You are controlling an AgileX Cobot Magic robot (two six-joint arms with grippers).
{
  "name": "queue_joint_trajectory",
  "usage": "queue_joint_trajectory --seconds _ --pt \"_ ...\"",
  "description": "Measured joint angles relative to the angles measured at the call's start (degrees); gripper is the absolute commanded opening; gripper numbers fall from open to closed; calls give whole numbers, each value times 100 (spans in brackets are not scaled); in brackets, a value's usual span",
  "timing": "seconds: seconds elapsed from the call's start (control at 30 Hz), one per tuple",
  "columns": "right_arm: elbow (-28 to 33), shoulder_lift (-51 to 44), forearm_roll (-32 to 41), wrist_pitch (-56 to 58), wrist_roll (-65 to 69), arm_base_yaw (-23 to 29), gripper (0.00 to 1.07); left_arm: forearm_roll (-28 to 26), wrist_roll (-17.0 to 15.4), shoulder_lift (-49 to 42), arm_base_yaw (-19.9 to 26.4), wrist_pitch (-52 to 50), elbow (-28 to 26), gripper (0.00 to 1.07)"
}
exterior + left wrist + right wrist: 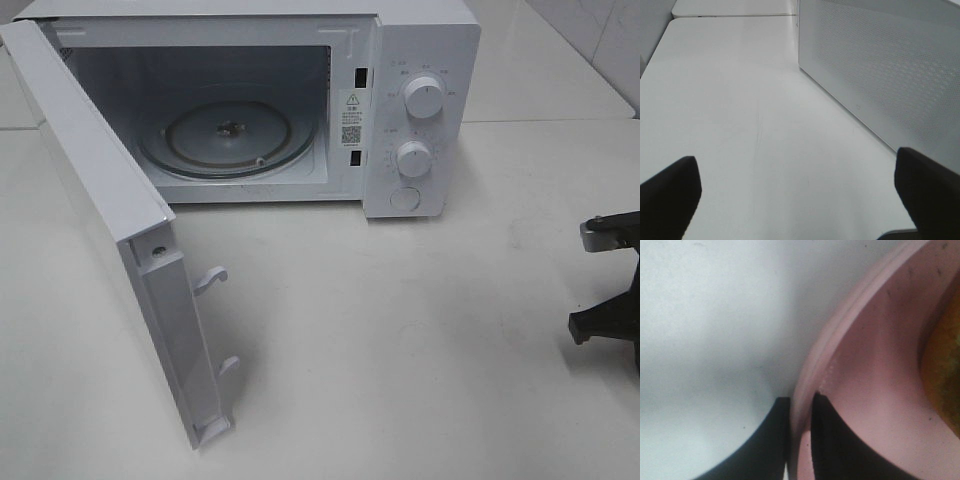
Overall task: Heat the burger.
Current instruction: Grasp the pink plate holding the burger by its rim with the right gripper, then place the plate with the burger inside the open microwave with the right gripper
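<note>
Right tool (800, 399): clamped on the rim of the pink plate (875, 355).
Burger (942, 375): on that plate, near the gripped rim.
Left tool (795, 160): wide open above the surface (740, 100), beside the microwave door (880, 75).

White table (400, 330), matte, faint scuffs. White microwave (420, 60) sits at far side, base flat on top. Its door (90, 190) is swung wide open over tabletop, reaching toward near edge. Seam beside microwave: second white table (540, 70) butted against first. Pink plate (875, 365) against white surface, seen only close up: rim and part of inside.
</note>
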Motion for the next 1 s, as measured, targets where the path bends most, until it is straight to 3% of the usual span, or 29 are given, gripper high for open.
queue_joint_trajectory --seconds 0.53,1.0 --pt "29 -338 -63 178 52 29 0 0 0 0 0 0 0 98" --pt "69 -355 -957 653 1003 991 0 0 0 0 0 0 0 98"
